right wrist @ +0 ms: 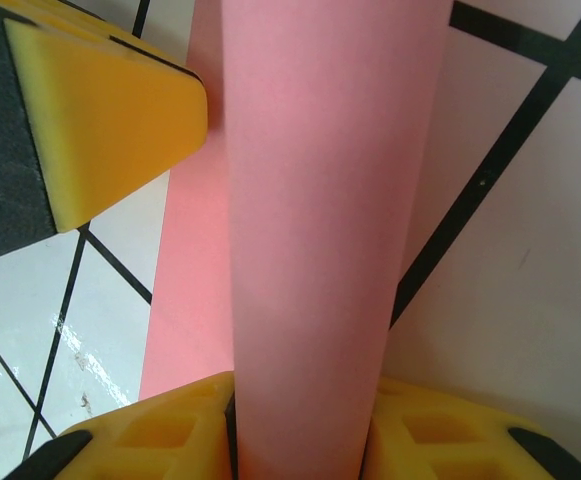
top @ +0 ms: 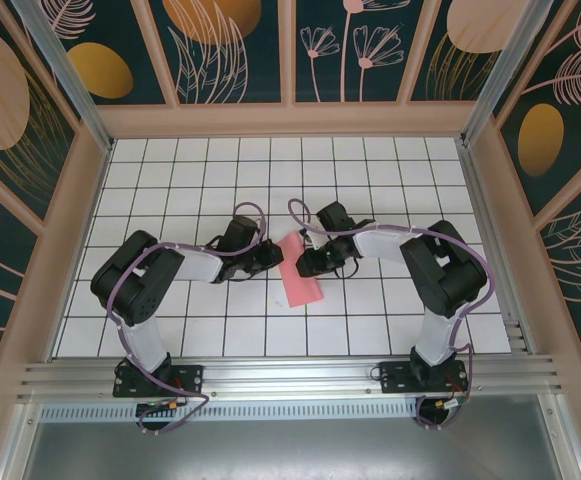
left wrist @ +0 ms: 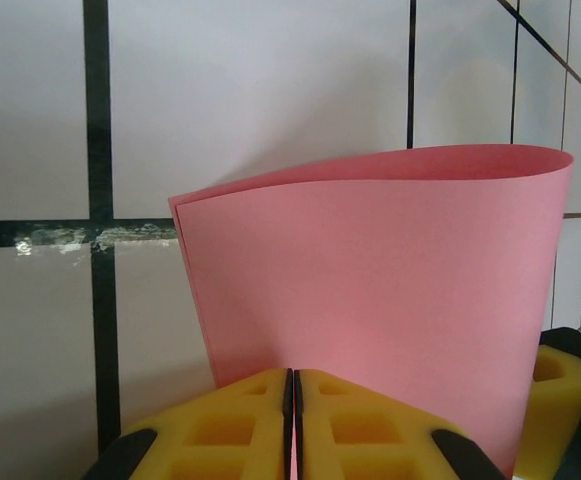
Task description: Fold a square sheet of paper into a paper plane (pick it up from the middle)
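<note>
The square sheet of paper point(top: 298, 268) will handle as light, limp and easily creased. We judge that it wants a gentle pinch near the bend at mid-sheet, not at a loose corner (a hard squeeze would set a fold wherever the pads land). It lies at the centre of the top view on the white grid table point(top: 170, 180), between the two arms. It is plain salmon-pink and matte, doubled over in a soft, uncreased curve, with its two layers showing at the left edge of the left wrist view. The left gripper point(left wrist: 292, 400) has its yellow pads pressed together on the sheet's left edge in the top view. The right gripper point(right wrist: 300, 410) is closed only as far as the rounded bend, a pad against each side.
</note>
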Controlling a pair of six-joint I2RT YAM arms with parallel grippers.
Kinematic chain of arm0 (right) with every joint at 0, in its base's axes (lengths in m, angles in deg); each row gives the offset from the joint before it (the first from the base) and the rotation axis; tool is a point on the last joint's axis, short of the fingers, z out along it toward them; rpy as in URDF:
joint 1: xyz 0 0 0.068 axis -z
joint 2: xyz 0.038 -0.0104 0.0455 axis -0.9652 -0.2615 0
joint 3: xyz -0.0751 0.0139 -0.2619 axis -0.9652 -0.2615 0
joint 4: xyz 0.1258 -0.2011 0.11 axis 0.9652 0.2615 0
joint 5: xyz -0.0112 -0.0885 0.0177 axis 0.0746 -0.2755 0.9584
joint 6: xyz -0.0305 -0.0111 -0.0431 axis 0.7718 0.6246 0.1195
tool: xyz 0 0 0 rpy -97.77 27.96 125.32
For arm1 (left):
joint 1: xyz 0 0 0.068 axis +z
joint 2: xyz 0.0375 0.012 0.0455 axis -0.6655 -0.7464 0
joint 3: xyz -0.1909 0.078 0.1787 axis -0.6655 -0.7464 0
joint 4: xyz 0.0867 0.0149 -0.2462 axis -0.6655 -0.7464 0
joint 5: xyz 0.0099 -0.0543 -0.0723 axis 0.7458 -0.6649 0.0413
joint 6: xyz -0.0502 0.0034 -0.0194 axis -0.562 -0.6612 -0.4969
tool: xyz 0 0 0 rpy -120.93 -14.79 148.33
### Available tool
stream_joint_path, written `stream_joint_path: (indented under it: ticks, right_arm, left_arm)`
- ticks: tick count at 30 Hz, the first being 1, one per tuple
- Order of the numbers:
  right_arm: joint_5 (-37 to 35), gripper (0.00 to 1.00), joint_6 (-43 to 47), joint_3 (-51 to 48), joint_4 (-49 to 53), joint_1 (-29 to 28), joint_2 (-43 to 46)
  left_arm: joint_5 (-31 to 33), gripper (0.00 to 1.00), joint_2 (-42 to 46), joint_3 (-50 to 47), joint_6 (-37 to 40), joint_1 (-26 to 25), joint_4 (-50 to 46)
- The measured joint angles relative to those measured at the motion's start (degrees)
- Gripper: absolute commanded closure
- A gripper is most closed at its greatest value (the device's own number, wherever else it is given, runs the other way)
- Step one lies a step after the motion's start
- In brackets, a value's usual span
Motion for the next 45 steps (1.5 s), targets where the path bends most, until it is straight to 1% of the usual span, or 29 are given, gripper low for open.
stream_joint_path:
  ticks: [6,8,10,12,17,19,22,25,28,35,45]
  right_arm:
    - [-0.09,0.6,-1.03,0.31,0.35,-0.09,0.2]
    - [-0.42,0.56,-2.21,0.5,0.57,-0.37,0.42]
    - [-0.92,0.5,-3.93,0.66,0.81,-0.76,0.94]
    - [-2.14,0.46,-5.2,0.72,0.72,-1.05,1.6]
    - [-6.88,0.46,-8.79,0.72,0.87,0.44,5.01]
    - [-8.22,0.47,-10.23,0.72,1.01,1.42,7.63]
    - [-8.59,0.55,-11.45,0.72,0.94,2.1,11.5]
    - [-6.56,0.64,-12.37,0.72,0.52,1.84,13.94]
    - [-3.96,0.71,-12.74,0.7,-0.2,1.09,13.86]
    - [-0.11,0.76,-12.74,0.59,-1.09,-0.9,9.77]
    - [0.24,0.76,-12.72,-2.91,-1.88,-1.2,5.22]
  left_arm:
    - [1.49,0.91,0.0,1.14,0.68,-0.31,-2.58]
    - [1.75,0.92,-0.07,1.55,1.03,-0.33,-3.43]
    - [2.21,0.92,-0.13,2.1,1.31,-0.48,-4.52]
    - [2.84,0.92,-0.17,2.73,1.9,-0.7,-5.77]
    - [4.76,0.93,-0.74,4.48,3.32,-1.29,-7.8]
    - [5.49,0.93,-0.9,4.9,3.67,-1.51,-8.22]
    - [6.32,0.93,-1.22,5.53,4.02,-1.77,-8.63]
    - [6.84,0.94,-1.42,5.86,4.15,-1.88,-8.7]
    - [7.15,0.94,-1.62,6.08,4.15,-1.92,-8.72]
    - [7.17,0.94,-1.62,6.1,4.15,-1.95,-8.72]
    - [7.61,0.94,-1.62,6.08,4.81,-2.14,-8.72]
